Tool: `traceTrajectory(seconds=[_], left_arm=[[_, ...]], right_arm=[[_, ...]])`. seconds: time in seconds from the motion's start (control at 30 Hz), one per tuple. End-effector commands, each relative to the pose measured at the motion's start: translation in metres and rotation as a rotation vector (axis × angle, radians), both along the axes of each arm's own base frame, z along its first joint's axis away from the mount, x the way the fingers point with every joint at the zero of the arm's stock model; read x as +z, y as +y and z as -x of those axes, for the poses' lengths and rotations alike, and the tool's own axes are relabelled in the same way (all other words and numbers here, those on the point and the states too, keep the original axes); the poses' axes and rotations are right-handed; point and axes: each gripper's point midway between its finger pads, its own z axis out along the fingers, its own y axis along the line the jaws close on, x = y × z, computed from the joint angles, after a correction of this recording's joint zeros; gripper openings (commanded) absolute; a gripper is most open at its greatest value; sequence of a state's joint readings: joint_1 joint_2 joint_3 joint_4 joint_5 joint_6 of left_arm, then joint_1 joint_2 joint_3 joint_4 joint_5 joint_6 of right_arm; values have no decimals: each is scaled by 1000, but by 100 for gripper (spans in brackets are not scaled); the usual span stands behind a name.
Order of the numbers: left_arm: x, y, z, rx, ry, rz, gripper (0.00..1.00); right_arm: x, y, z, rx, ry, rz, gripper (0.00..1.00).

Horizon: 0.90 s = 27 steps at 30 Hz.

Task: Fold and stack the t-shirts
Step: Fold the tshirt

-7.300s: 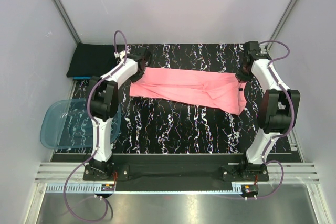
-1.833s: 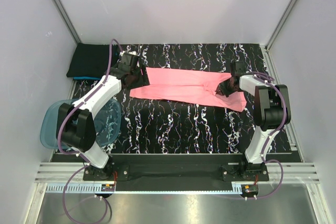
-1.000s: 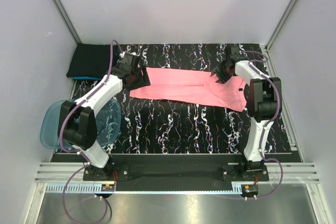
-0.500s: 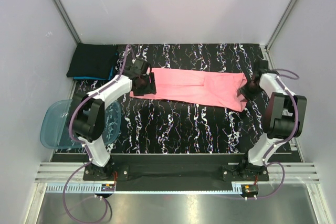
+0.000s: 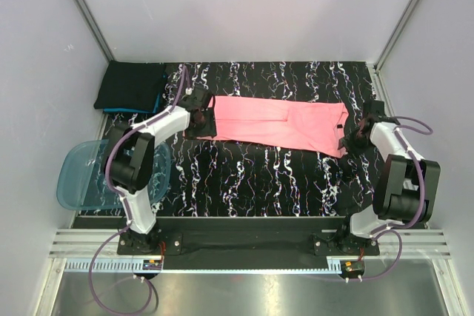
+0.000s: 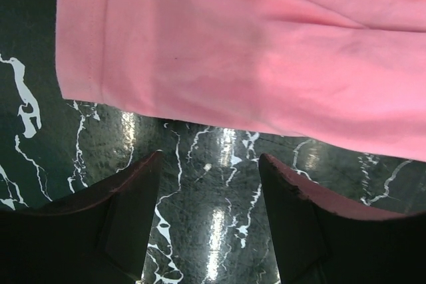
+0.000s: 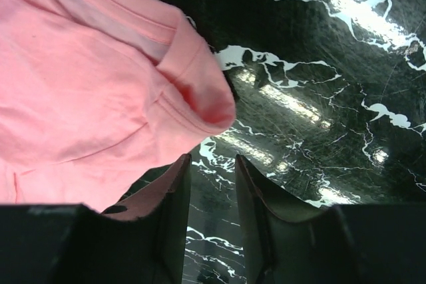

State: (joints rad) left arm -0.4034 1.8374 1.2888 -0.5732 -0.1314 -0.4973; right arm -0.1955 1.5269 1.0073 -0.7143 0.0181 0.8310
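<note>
- Currently, the salmon-pink t-shirt (image 5: 274, 120) is being shown by the top view as a long folded band, lying flat across the marbled table (image 5: 259, 175).
- Beyond the pink shirt's left end, toward the back corner, a black t-shirt (image 5: 132, 84) is being seen folded on top of a teal-blue t-shirt (image 5: 129, 110), of which only an edge is showing. Neither wrist view is taking these in.
- Nearer than that same end, a translucent blue tub (image 5: 89, 179) is being seen overhanging the table's side, again from above only.
- The left gripper (image 6: 210, 221) is being held wide open just short of the pink shirt's hemmed end. Only its wrist view is making this plain: bare marble is being seen between the fingers (image 6: 133, 211), and nothing is being gripped.
- The right gripper (image 7: 213, 221) is being held at the pink shirt's right end with its jaws only narrowly parted. Its wrist view is showing table in the gap and no cloth between them, with a curled-over corner of the shirt just beyond the fingertips.
</note>
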Motion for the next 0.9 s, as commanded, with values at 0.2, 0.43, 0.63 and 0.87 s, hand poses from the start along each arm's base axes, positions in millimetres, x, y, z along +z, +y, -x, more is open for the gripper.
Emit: traceTrajectory(seconds=[0.2,0.43,0.63,0.87], left_arm=[[-7,26,-12,75,-12,-104,65],[-6,26,-21,90,-16,-90,64],[-12,29,-24,92,-5,-113,64],[-21,39,-22,93,21,-170,63]], right_arm=[[-8,-7,1,-139,-68,24,42],[-9,-16,-13,-205,-96,13,42],[-15,-21,-16,-219,-93,16,42],[-13,-37,-37,-188,-152,60,35]])
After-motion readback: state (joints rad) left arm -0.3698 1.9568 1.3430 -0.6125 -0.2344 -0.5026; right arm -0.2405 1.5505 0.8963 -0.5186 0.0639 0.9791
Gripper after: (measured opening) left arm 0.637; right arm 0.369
